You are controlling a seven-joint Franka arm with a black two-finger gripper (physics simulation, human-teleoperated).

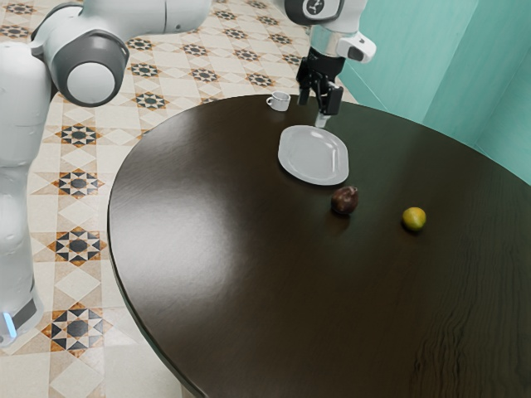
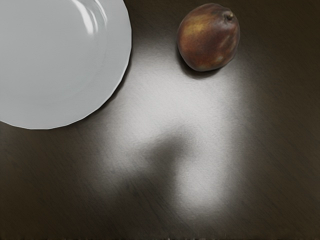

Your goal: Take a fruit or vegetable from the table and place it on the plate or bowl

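Claw of mine hangs spread and empty over the far rim of the white plate, and the brown pear lies on the table just beside this plate, so I judge it the easiest fruit to take.

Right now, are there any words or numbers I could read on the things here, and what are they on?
None can be read.
The plate, cup, dark red fruit, yellow fruit and table carry no writing.
A dark round mark on the arm is too blurred to read.
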